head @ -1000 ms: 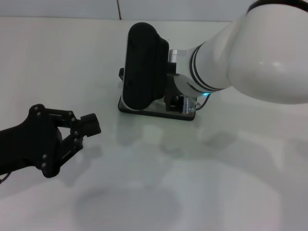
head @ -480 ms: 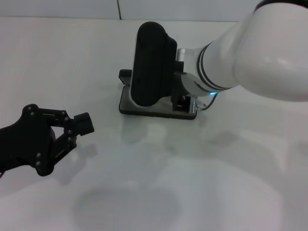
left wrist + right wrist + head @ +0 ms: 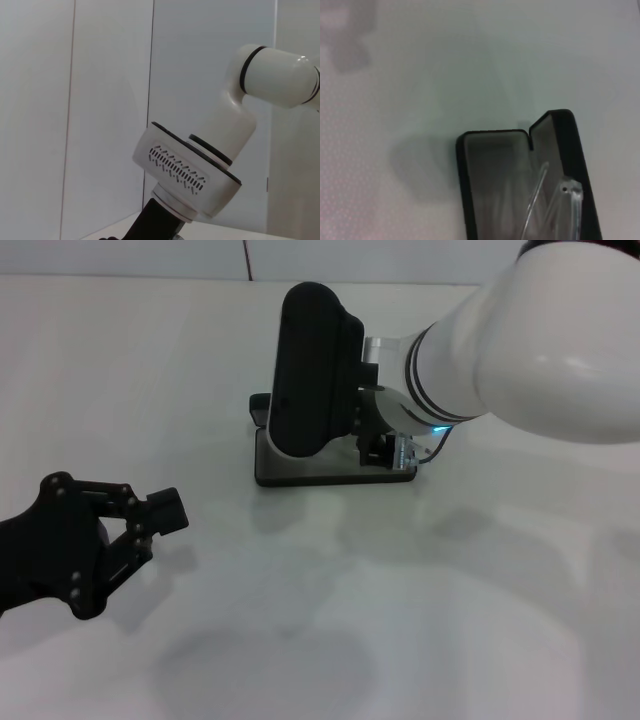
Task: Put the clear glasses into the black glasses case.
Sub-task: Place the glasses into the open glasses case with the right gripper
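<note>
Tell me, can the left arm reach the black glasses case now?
Probably not easily. The left tool sits apart from the black glasses case, and the right arm already occupies the case, holding the clear glasses.

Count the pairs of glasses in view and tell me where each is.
1. The clear glasses are held by the right gripper above the open black glasses case, seen in the right wrist view; the right arm partly hides them in the head view.

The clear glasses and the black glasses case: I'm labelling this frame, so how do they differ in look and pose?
The clear glasses are transparent and thin-framed; the black glasses case is opaque black with a grey lining. The glasses are held above the case's tray; the case stands open, lid raised upright. The glasses show mostly in the right wrist view; the case shows in the head view too. Both are at the right arm's end.
</note>
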`<move>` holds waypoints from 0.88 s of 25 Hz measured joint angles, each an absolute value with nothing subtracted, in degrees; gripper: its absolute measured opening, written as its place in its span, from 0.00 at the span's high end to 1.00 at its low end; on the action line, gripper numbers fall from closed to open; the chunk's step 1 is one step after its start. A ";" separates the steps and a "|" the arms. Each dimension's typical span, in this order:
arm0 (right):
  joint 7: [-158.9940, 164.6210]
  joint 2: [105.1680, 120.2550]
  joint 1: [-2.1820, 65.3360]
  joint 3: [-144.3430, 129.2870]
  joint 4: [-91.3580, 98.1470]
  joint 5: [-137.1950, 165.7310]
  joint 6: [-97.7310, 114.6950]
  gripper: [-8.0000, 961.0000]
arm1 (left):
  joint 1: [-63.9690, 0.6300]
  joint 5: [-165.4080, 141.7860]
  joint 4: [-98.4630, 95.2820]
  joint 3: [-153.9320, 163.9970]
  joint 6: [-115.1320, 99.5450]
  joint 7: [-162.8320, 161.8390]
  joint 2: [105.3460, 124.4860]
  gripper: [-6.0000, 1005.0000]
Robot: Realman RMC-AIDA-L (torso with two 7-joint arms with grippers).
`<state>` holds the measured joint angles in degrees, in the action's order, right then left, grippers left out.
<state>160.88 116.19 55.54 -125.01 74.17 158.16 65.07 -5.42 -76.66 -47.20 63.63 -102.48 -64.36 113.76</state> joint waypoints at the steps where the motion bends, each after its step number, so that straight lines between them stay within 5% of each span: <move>1: 160.87 116.19 55.54 -125.01 74.07 158.16 65.04 0.93 | -5.41 -76.77 -47.20 63.63 -102.49 -64.35 113.75 0.91; 22: 160.57 116.19 56.19 -127.82 74.34 161.77 64.53 0.93 | -5.97 -77.83 -47.08 63.00 -102.17 -64.14 114.51 0.91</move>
